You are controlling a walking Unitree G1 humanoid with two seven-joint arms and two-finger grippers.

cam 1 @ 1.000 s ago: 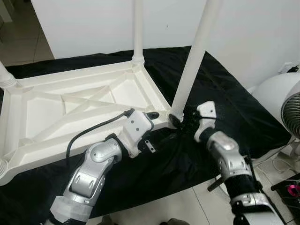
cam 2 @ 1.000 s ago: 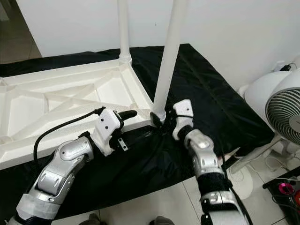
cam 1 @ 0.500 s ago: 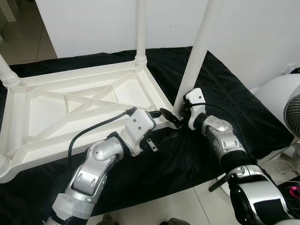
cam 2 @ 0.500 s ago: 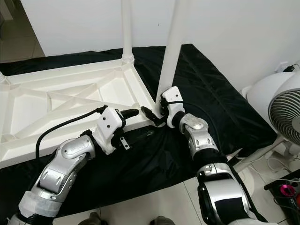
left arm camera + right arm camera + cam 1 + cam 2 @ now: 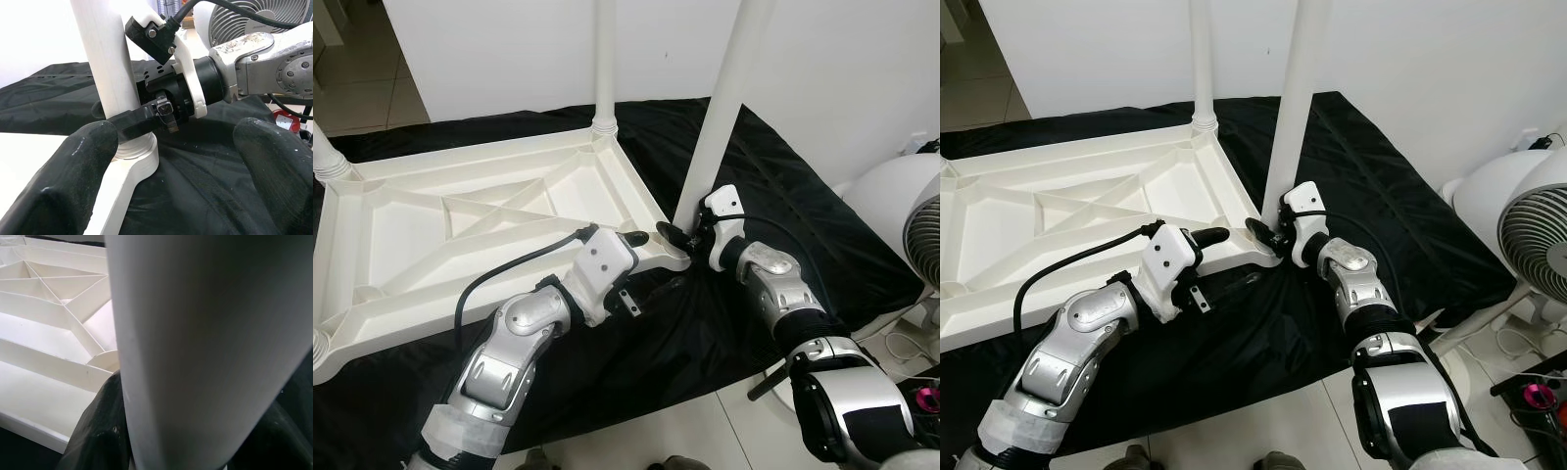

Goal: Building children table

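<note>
A white plastic children's table (image 5: pixel 460 225) lies upside down on a black cloth (image 5: pixel 803 225). Its near right leg (image 5: pixel 724 108) stands upright in the corner socket. My right gripper (image 5: pixel 683 233) is shut on the base of that leg. The right wrist view shows the leg (image 5: pixel 205 342) with a black finger (image 5: pixel 100 431) on each side. My left gripper (image 5: pixel 641 266) is open at the table's near edge, just left of that corner. In the left wrist view its fingertips (image 5: pixel 63 166) are spread wide before the leg (image 5: pixel 105 58).
A second leg (image 5: pixel 604 59) stands at the far right corner and another (image 5: pixel 325 157) at the far left. A white fan (image 5: pixel 1528 225) stands on the tiled floor to the right, with a pink object (image 5: pixel 1538 392) near it. A white wall rises behind.
My right wrist has shifted and turned a little at the leg's base, and its fingers now wrap the leg. The left arm has barely moved.
</note>
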